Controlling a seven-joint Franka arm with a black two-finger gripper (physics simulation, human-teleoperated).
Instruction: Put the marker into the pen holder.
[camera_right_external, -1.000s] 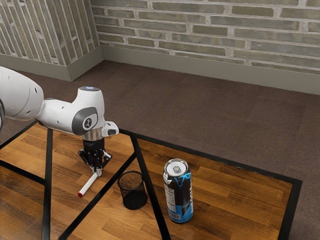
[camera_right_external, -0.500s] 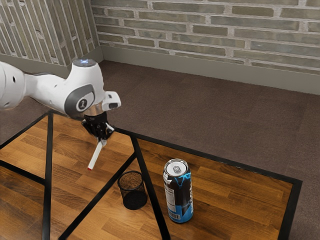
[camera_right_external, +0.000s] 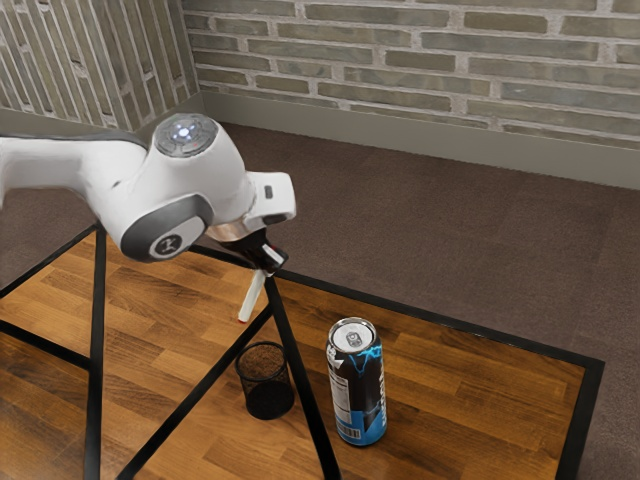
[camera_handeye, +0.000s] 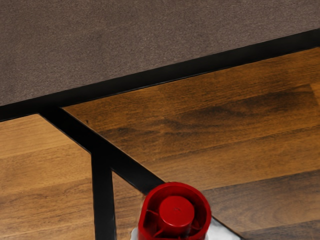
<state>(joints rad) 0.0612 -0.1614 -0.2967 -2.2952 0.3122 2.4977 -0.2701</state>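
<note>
1. Above the wooden surface (camera_right_external: 470, 400), our gripper (camera_right_external: 270, 265) is closed around the marker (camera_right_external: 252, 297), gripping it near its upper end and leaving most of the pale body hanging free.
2. The marker leans, its lower end toward the exterior view's left; in the wrist view its red end (camera_handeye: 175, 212) faces the camera.
3. The pen holder (camera_right_external: 266, 392) stands upright with its mouth open, and the marker is outside it. The tall can (camera_right_external: 358, 385) stands just beside it, toward the exterior view's right.
4. We judge that we are in the carrying step: the marker is picked up, with lining up, lowering and letting go left to do.
5. We expect it to handle as light, stiff plastic, smooth enough to swivel or slip if its free end is bumped. This hold near the upper end suits us, as it leaves the lower end clear to go in first.
6. Next we should bring the marker over the holder's mouth and turn it closer to upright before going down. Too much lean could catch the rim and tip the holder, perhaps against the can.
</note>
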